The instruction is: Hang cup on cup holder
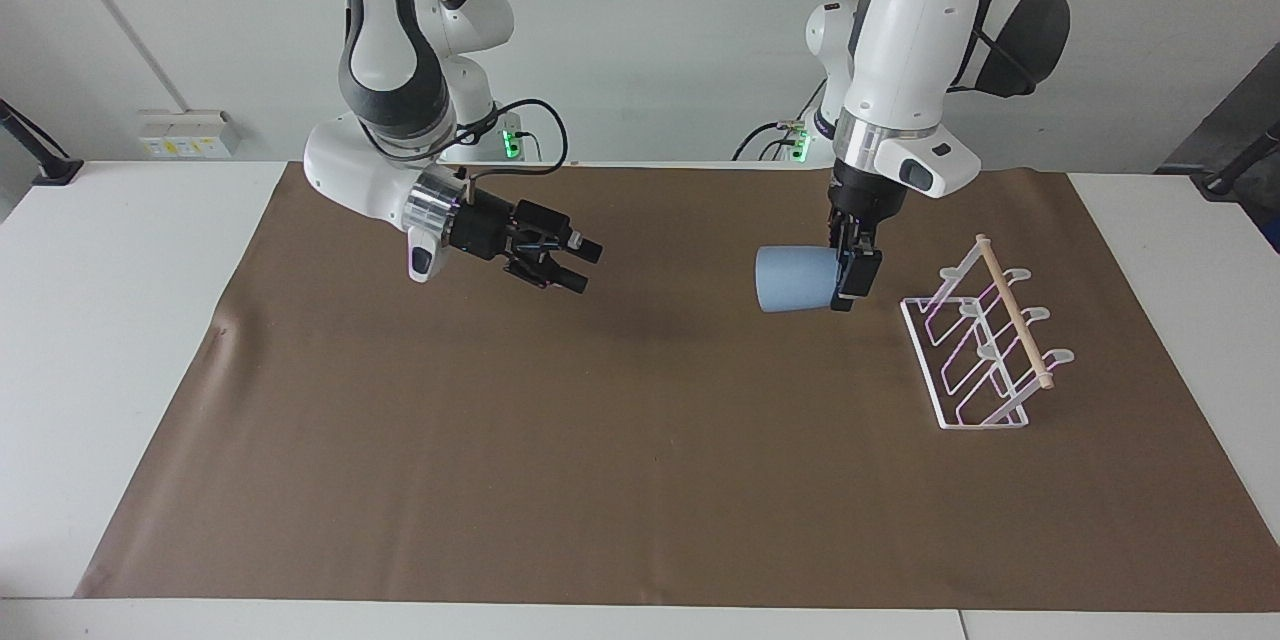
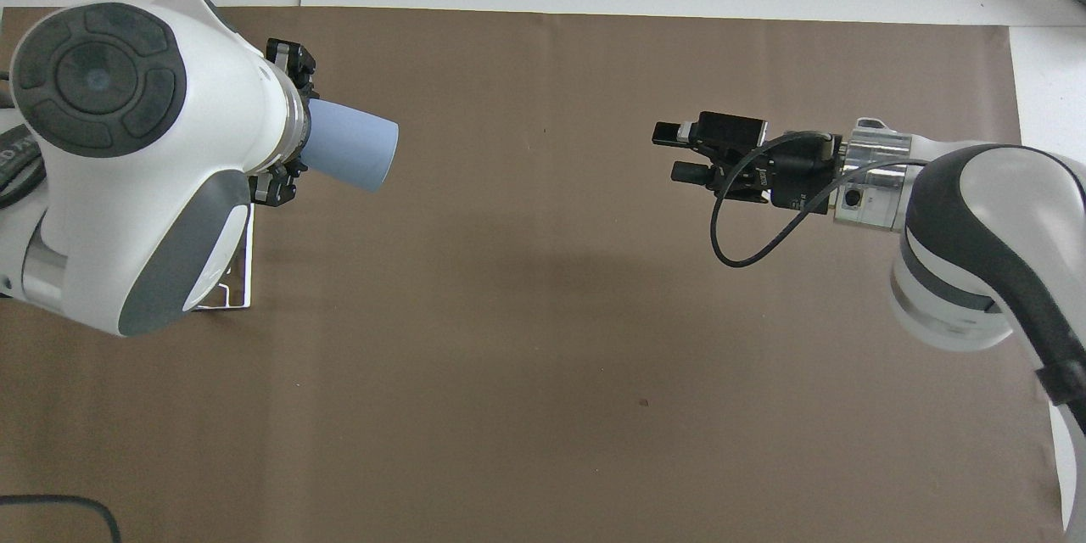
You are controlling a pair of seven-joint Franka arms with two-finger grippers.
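1. Gripping the cup (image 1: 795, 279) by its narrow base, my left hand (image 1: 853, 278) is clamped on it and carries it in the air, lying sideways with its mouth toward the right arm's end of the counter (image 1: 150, 250).
2. My right hand (image 1: 570, 265) hangs over the brown mat (image 1: 560, 440), fingers apart and holding nothing; that arm is moving back, away from the cup.
3. I see the cup holder (image 1: 985, 345) standing on the mat toward the left arm's end, near the cup but not touching it.
4. My worry is orientation: the mouth faces away from the prongs, so I judge the wrist must turn before hanging.
5. A shallow base grip could let the smooth cup slip during that turn.
6. Nudging the light rack with the cup's rim could shove it aside.
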